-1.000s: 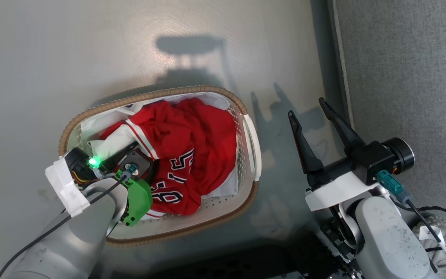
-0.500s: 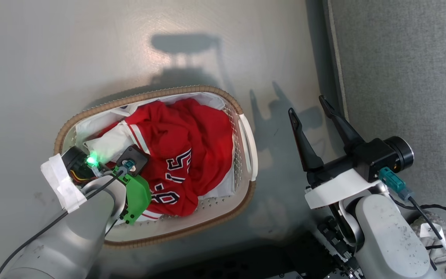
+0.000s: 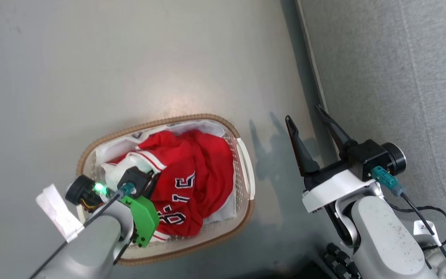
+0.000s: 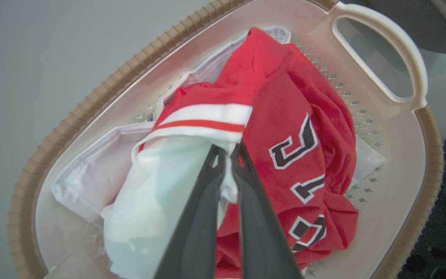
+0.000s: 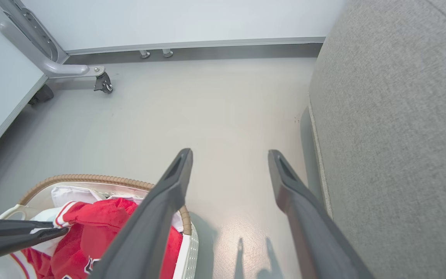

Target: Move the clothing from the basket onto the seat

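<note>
Jersey (image 4: 281, 128) remains heaped in the basket (image 3: 161, 122) on the floor (image 3: 91, 58) beside the seat (image 3: 401, 77), but its sleeve (image 4: 161, 182) has bunched upward, pinched by the left hand (image 4: 229, 155), suggesting lift-off has begun; right hand (image 3: 303, 112) waits spread.

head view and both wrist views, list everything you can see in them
clothing: red heap, one piece a jersey with white sleeve and lettering, in basket
basket: one, white with tan rim, on floor left of seat
more clothing: white, inside basket under red jersey
seat: one, grey, right side
floor: grey, glossy
wheeled frame: one, grey metal, at floor's far edge
left claw: dark, shut on clothing's white sleeve
right claw: dark, open, over floor beside seat
</note>
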